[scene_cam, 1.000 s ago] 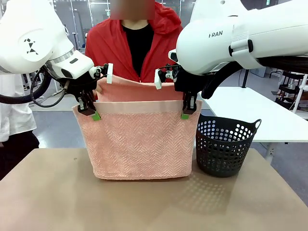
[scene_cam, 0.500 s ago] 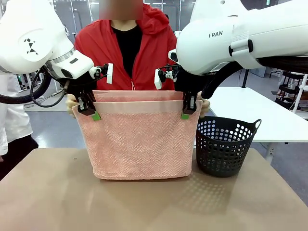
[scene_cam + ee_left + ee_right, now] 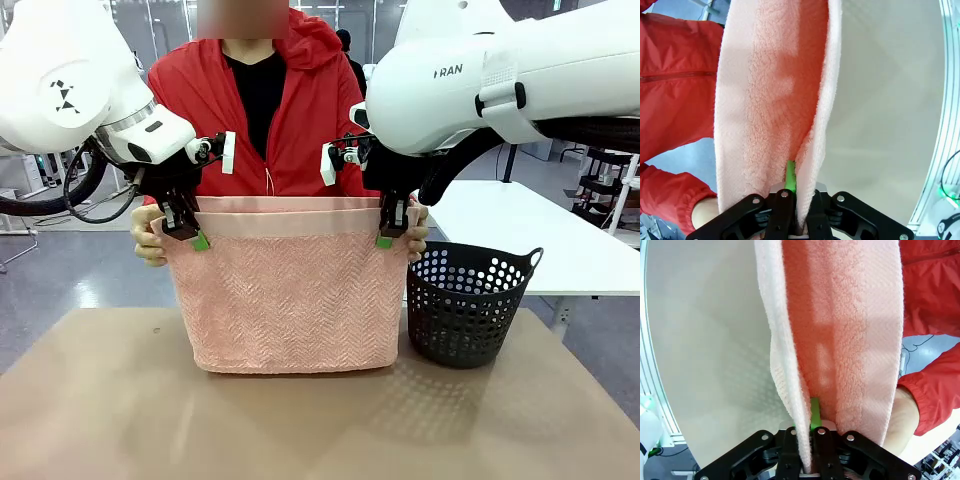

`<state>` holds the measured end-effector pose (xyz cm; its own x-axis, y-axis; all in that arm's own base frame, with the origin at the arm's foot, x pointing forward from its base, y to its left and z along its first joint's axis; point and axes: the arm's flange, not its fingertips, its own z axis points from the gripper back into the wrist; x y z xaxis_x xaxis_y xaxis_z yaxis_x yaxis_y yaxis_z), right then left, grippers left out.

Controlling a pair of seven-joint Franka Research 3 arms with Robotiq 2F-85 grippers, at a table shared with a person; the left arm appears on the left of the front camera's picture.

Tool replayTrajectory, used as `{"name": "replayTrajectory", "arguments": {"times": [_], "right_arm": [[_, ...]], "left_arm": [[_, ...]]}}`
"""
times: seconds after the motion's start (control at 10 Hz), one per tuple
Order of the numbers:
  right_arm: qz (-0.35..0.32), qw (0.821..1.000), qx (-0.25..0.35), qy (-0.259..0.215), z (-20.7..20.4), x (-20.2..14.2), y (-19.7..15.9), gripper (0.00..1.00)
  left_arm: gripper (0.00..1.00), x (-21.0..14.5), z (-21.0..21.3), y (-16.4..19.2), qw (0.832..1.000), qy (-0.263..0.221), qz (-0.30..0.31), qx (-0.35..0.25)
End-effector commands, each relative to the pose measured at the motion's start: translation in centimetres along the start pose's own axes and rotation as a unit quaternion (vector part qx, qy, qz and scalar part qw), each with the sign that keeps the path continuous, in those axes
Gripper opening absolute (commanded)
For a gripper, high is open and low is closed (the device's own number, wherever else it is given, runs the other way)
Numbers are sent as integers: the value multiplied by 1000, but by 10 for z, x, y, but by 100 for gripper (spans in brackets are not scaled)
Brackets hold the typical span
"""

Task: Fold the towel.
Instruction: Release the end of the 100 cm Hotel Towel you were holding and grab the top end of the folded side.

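Observation:
The salmon-pink towel (image 3: 290,300) hangs doubled over the table, its fold resting on the tabletop. My left gripper (image 3: 188,236) is shut on the near layer's top left corner, my right gripper (image 3: 388,235) is shut on its top right corner. The person in a red jacket holds the far layer's two corners, one hand (image 3: 148,238) behind my left gripper, the other hand (image 3: 417,232) behind my right. In the left wrist view the towel (image 3: 775,100) runs away between the fingers (image 3: 790,181); the right wrist view shows the same towel (image 3: 835,335) and a green pad (image 3: 814,416).
A black perforated basket (image 3: 467,300) stands on the table just right of the towel. The brown tabletop (image 3: 300,430) stretches toward me in front of the towel. A white table (image 3: 540,240) stands behind on the right.
The person has lowered the far layer of the towel until its top edge is nearly level with the near edge. Both my grippers have stayed in place.

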<state>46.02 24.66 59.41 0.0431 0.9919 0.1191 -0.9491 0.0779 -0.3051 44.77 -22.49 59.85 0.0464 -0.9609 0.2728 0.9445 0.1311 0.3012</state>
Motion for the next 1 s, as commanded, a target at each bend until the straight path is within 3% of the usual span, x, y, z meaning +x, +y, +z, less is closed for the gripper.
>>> {"name": "replayTrajectory", "arguments": {"times": [0.0,0.4,0.5,0.6,0.7,0.8,0.9], "right_arm": [[2,1000,-5,5,0,-2,-2,0],[2,1000,-5,5,0,-2,-2,0],[0,1000,0,0,0,0,0,9],[6,1000,-7,-1,1,0,2,37],[3,1000,-12,0,4,-1,3,44],[2,1000,-29,6,9,-2,6,71],[5,999,-41,-2,18,-4,10,78]], "left_arm": [[0,-1,2,3,1000,5,-2,9],[0,-1,2,3,1000,5,-2,9],[10,0,0,0,1000,0,0,0],[49,0,3,-3,1000,-4,-26,10],[54,0,6,-4,1000,-7,-19,19],[92,0,11,-6,999,-15,-17,26],[96,0,20,-10,999,-20,-21,45]]}}
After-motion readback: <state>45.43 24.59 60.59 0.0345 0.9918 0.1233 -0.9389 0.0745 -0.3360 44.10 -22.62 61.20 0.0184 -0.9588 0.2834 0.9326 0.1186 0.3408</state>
